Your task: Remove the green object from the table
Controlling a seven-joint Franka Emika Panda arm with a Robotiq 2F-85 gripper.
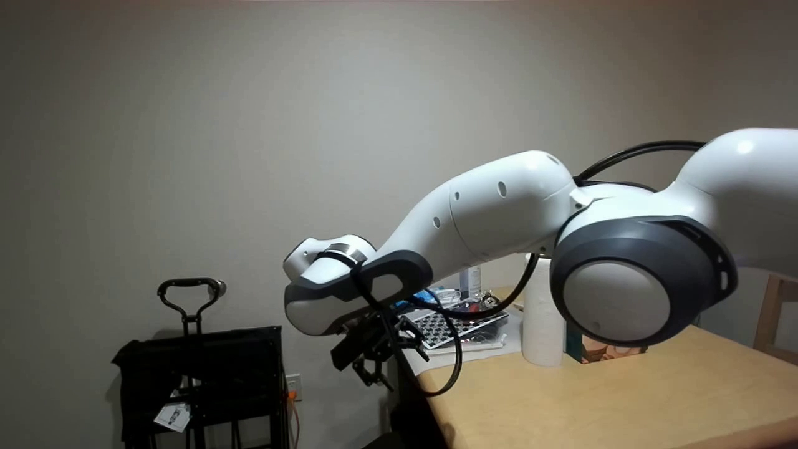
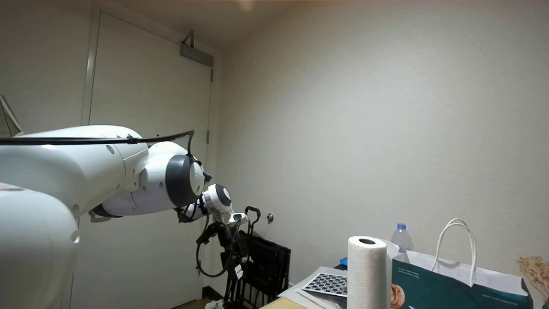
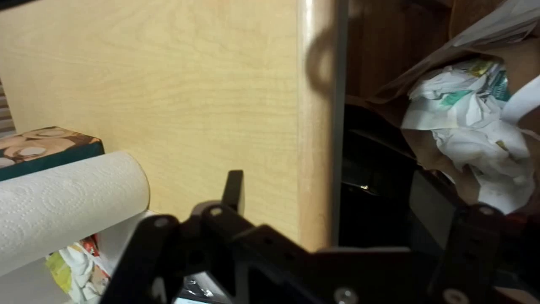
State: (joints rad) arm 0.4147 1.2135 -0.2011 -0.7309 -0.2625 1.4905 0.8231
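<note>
One black two-finger gripper, fingers spread well apart; in the wrist view one finger shows against the desk, the other past its edge. Desk top: smooth light tan wood. One white paper-towel roll, embossed, upright on the desk. One teal shopping bag, white handles, also on the desk. One brown paper bag, beyond the desk's edge, holding crumpled white paper and a small green piece; whether it is the one meant cannot be told. One black folding cart, pull handle raised, well apart from the desk.
</note>
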